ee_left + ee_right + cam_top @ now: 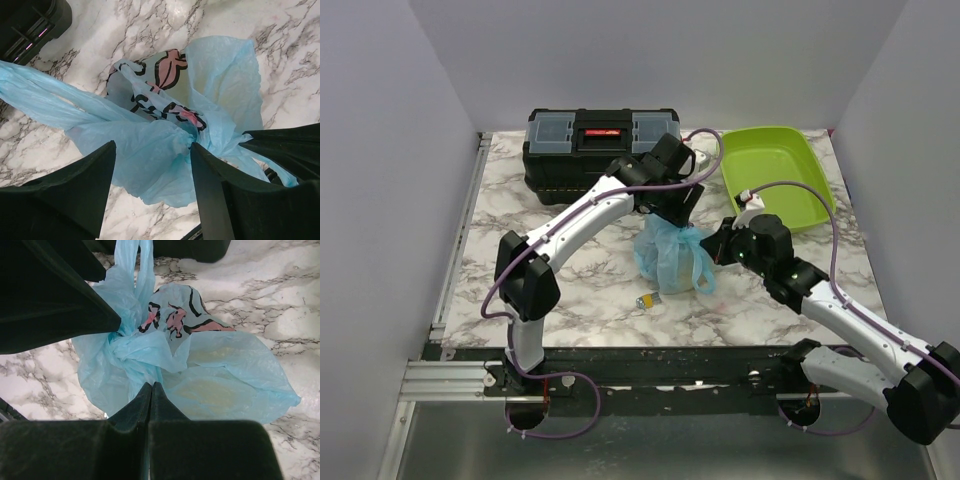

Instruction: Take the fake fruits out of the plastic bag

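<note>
Marble-topped table [500,200] enclosed by plain pale walls, seen from above and from both wrists. At the back left stands a black toolbox [590,150]; at the back right lies a lime-green tray [775,160] with nothing visible in it.

The light-blue bag [670,258] sits near the table's centre, its top bunched and twisted, with printed marks facing up. The fruits [210,390] are inside it. Only a pale yellow shape shows through the film, and none lies on the table or in the tray.

The left gripper [152,146] hangs over the bag's bunched top with its jaws spread and loose film lying between them. One fingertip sits against the twisted part, and nothing is clamped. The right gripper [150,386] meets the bag's right side with its jaws pressed together and its tips against the film. Whether a fold is trapped there cannot be told.

A small yellow-and-silver block [646,300] lies just beside the bag on its near side.

Step in hand, as judged: opening the bag, with no fruit extracted yet. The next move likely calls for the left jaws to close on a handle or the gathered film. The mouth would then be drawn apart against the right arm's hold until a fruit is exposed.
</note>
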